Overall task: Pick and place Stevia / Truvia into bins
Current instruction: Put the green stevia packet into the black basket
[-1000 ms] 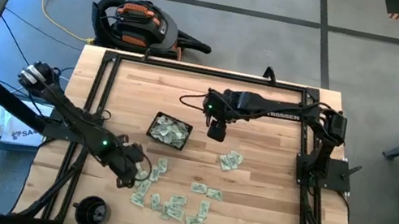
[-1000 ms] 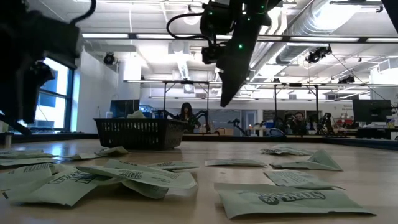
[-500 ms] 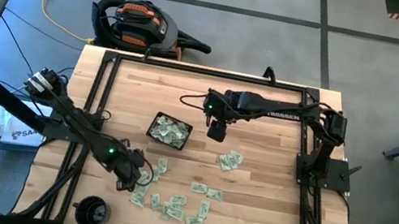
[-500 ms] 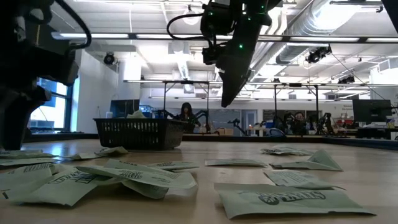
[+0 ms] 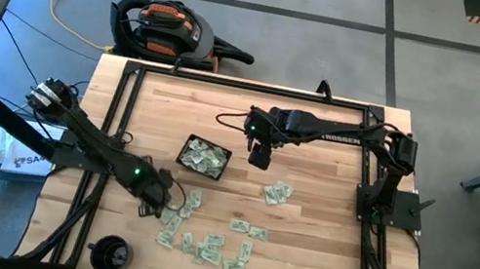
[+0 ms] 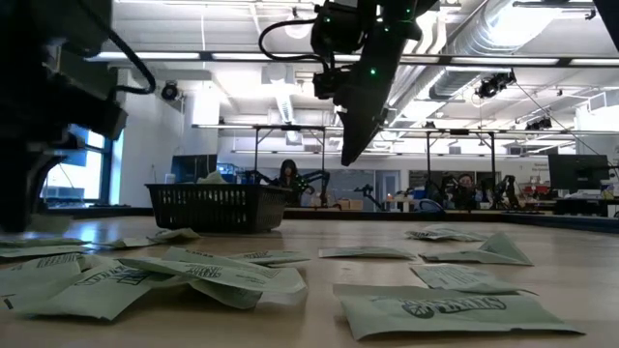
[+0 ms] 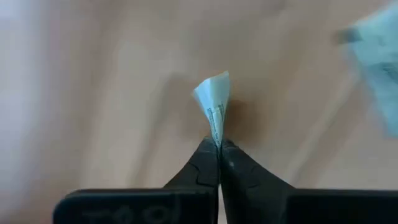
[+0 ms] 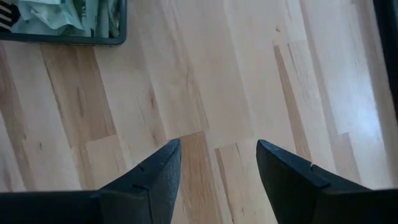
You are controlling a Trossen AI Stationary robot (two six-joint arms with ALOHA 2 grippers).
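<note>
Pale green and white Stevia sachets point(image 5: 210, 245) lie scattered on the near half of the wooden table, with a few more point(image 5: 277, 194) toward the right. The black mesh bin point(image 5: 203, 157) stands mid-table with sachets inside; it also shows in the low view point(image 6: 218, 206). My left gripper point(image 5: 159, 201) is low over the left end of the scatter, shut on one sachet point(image 7: 214, 102). My right gripper point(image 5: 260, 158) hangs open above bare wood just right of the bin point(image 8: 62, 37), with nothing between its fingers point(image 8: 217, 155). My left gripper pinches one sachet between its two fingertips point(image 7: 208, 158), which come from above and point down. They hold a narrow end of the sachet point(image 7: 216, 127), and the paper buckles into a raised fold beyond them. I cannot tell whether the sachet is clear of the table.
A round black cup-like object point(image 5: 110, 252) stands at the near left corner. A black frame point(image 5: 248, 87) runs around the table's edges. A black and orange vacuum point(image 5: 164, 30) lies on the floor beyond the far edge. Bare wood lies along the far half.
My left gripper has come down onto the left end of the sachet scatter, shifting slightly toward the table's far side. My right gripper has kept still.
</note>
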